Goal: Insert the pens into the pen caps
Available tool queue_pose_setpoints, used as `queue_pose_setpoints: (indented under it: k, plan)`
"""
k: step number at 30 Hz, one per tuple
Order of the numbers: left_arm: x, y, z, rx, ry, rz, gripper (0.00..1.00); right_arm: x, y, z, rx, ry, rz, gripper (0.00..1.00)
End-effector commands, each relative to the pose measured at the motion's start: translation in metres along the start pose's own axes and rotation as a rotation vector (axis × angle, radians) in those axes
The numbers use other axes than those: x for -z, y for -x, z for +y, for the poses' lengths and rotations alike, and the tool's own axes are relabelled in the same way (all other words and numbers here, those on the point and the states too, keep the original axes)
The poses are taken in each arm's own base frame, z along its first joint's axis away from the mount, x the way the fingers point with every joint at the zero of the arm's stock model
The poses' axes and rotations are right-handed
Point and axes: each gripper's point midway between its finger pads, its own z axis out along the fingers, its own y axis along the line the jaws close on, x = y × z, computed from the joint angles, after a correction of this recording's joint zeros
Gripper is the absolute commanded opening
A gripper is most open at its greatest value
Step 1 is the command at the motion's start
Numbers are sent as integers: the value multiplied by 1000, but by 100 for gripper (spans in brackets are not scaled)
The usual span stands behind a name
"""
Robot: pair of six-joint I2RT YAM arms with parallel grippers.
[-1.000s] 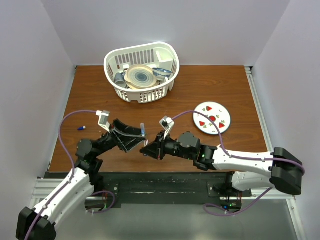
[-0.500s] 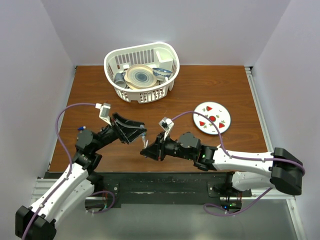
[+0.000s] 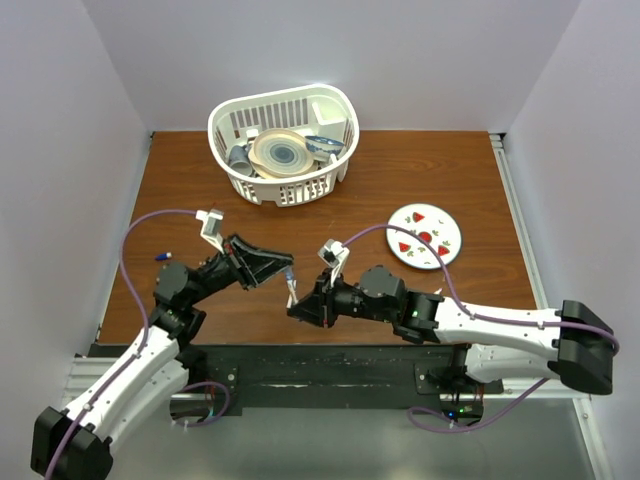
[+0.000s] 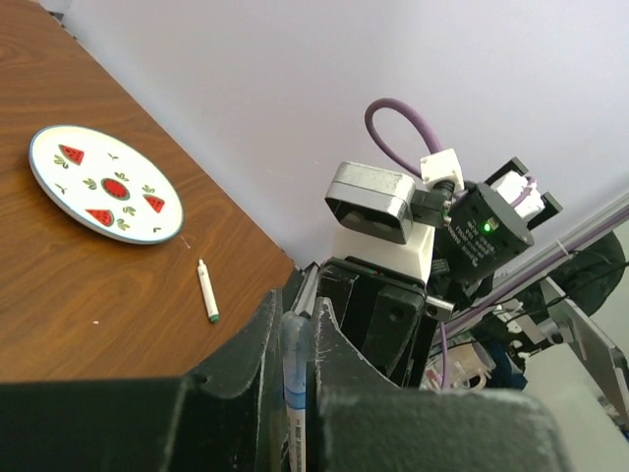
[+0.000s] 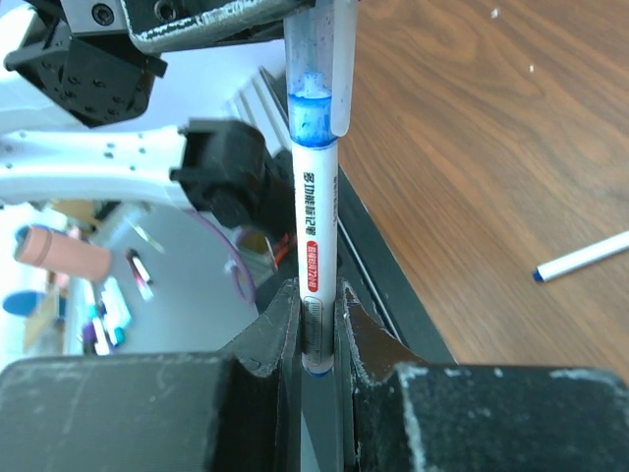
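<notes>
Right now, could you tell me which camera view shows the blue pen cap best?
The right wrist view: the blue pen cap is large and sharp, over the pen's end. The left wrist view shows a sliver inside the left tool; the top view, a speck.

A white, red-labelled pen (image 5: 313, 228) has one end inside a clear blue cap (image 5: 314, 84). A green-tipped pen (image 4: 206, 291) and a blue-tipped pen (image 5: 582, 257) lie flat on the surface (image 5: 511, 147).

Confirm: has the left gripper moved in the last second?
Yes, slightly: the left gripper, jaws shut on the blue cap, shifted up in the top view.
</notes>
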Motion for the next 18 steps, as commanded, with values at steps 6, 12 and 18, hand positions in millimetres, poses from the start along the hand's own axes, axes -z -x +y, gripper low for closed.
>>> queue_pose_setpoints:
  k: [6, 12, 18]
  plan:
    - [24, -41, 3, 49, -63, 53, 0, 11, 125, 37, 106, -30, -312, 0]
    - [29, -54, 10, 67, -69, 40, 0, 10, 161, 38, 139, -52, -357, 0]
    - [29, -62, 13, 61, -68, 45, 0, 3, 190, 30, 150, -61, -383, 0]
